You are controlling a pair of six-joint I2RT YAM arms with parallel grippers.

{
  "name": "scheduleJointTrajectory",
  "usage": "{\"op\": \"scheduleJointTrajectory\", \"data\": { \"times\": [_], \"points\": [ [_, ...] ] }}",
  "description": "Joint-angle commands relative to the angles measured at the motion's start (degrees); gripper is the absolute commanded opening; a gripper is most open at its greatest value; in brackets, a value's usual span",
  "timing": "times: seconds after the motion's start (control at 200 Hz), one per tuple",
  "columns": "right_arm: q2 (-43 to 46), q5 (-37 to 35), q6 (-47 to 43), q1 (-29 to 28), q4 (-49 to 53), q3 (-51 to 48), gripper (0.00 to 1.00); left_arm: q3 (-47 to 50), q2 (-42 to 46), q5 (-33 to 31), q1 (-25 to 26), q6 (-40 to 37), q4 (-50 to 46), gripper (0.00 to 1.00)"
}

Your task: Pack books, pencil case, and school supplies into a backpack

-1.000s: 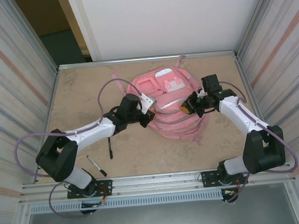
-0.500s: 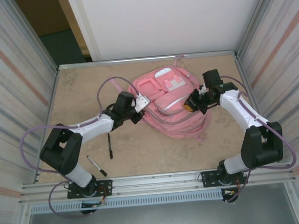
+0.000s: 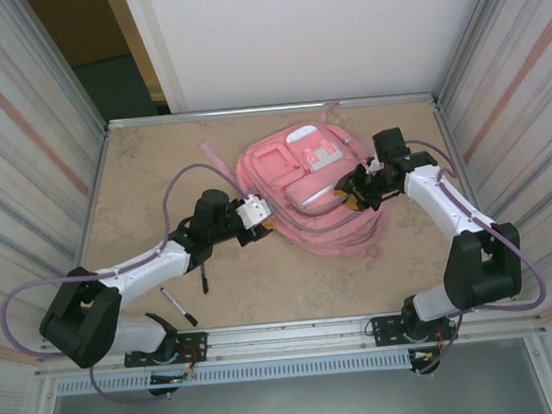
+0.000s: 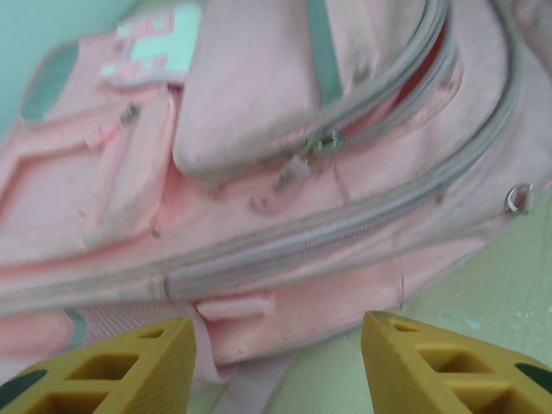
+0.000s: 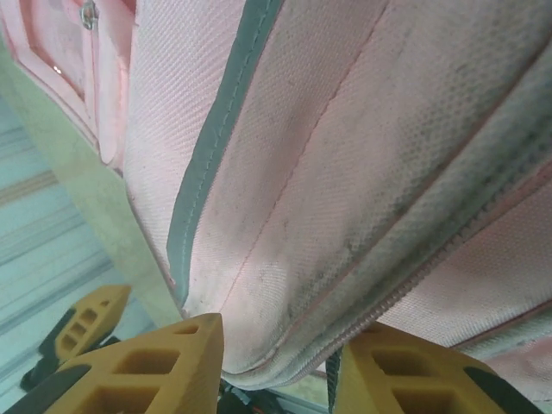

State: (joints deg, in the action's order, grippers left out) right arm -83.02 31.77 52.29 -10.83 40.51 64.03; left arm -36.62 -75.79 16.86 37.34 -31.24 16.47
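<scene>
A large pink fabric backpack (image 3: 329, 224) lies mid-far on the tabletop (image 3: 141, 178), with one front zip gaping. The left gripper (image 4: 276, 341), half open and empty, sits just beside its near-left edge. The right gripper (image 5: 278, 366), partly open, straddles a fabric fold on its right, so each should probably pinch a zip lip firmly before spreading.

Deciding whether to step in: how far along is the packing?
Done: one backpack pocket zip gapes open. In hand: nothing; the left gripper is open beside it, the right gripper straddles a pocket edge. Left: one pen and a second pen lie on the table.
</scene>
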Motion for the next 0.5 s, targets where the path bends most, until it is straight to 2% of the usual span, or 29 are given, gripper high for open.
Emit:
{"op": "scheduleJointTrajectory", "data": {
  "times": [0.0,0.08,0.165,0.2,0.341,0.496],
  "points": [
    [0.58,1.93,3.12,-0.75,-3.15,0.13,0.34,-1.43,-0.01,1.92,2.25,-7.04,2.86,0.54],
    [1.1,2.0,3.97,-1.23,-4.39,0.13,0.29,-4.5,-3.33,4.45,2.69,-6.88,3.76,0.55],
    [1.46,1.24,5.15,-1.64,-6.61,-0.36,0.1,-9.06,-7.9,5.42,3.99,-6.53,2.83,0.56],
    [1.47,1.37,5.91,-1.73,-7.37,-0.54,0.06,-11.12,-9.7,4.8,4.83,-6.55,2.72,0.57],
    [2.05,1.72,8.52,-3.33,-9.85,-0.65,0.05,-16.33,-14.85,2.1,7.66,-6.46,4.57,0.6],
    [1.98,1.86,10.79,-4.16,-12.41,-0.38,0.03,-18.7,-17.46,6.13,8.34,-4.63,5.44,0.61]
  ]
}}
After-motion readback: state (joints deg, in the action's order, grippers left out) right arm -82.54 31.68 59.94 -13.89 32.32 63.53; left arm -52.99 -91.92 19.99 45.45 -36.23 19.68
